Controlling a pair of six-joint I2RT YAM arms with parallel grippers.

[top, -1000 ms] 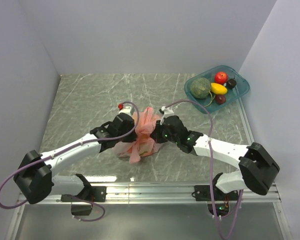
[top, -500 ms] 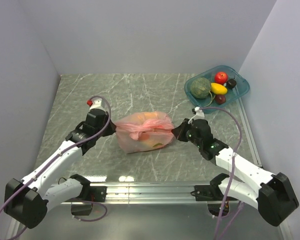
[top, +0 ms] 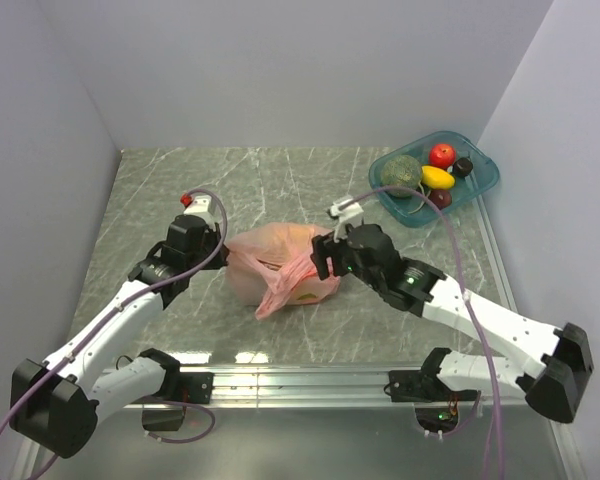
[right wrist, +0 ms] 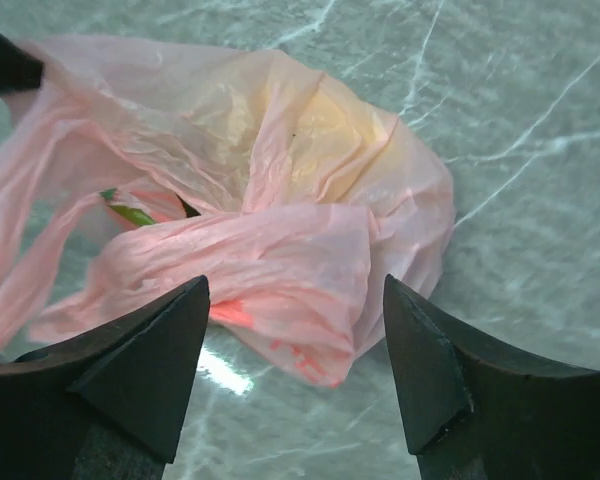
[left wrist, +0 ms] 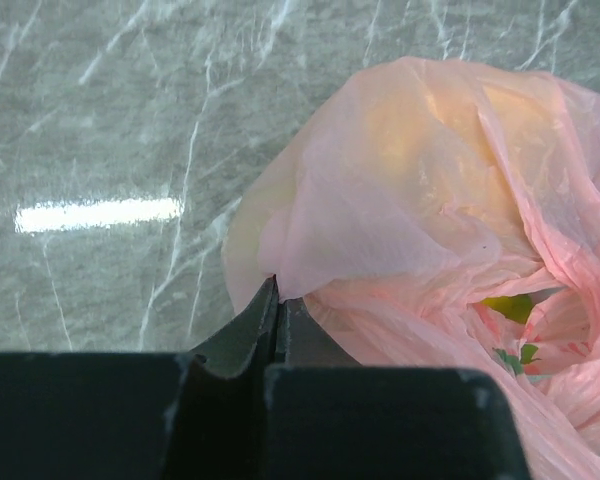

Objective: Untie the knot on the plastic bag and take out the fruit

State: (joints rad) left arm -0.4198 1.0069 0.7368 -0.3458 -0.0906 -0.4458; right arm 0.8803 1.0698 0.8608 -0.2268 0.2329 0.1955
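Observation:
The pink plastic bag (top: pixel 280 268) lies slack in the middle of the table, one handle loop (top: pixel 273 300) trailing toward me. My left gripper (top: pixel 221 255) is shut on the bag's left edge (left wrist: pixel 280 262). Through the bag's open mouth a bit of lime-green fruit (left wrist: pixel 510 305) shows. In the right wrist view the bag (right wrist: pixel 280 150) lies just beyond my right gripper (right wrist: pixel 295 290), which is open above the bag's right side with nothing between its fingers; a green tip of fruit (right wrist: pixel 130 212) peeks out. No knot is visible in any view.
A teal tray (top: pixel 485 183) stands at the back right, holding a dull-green melon (top: pixel 402 172), a red apple (top: pixel 441 154), a yellow fruit (top: pixel 437 177) and dark ones. Grey walls close in left, right and behind.
Both grippers pulled the bag apart sideways. Then the right gripper opened, let go of the bag and moved back left over it. The left gripper kept its hold.

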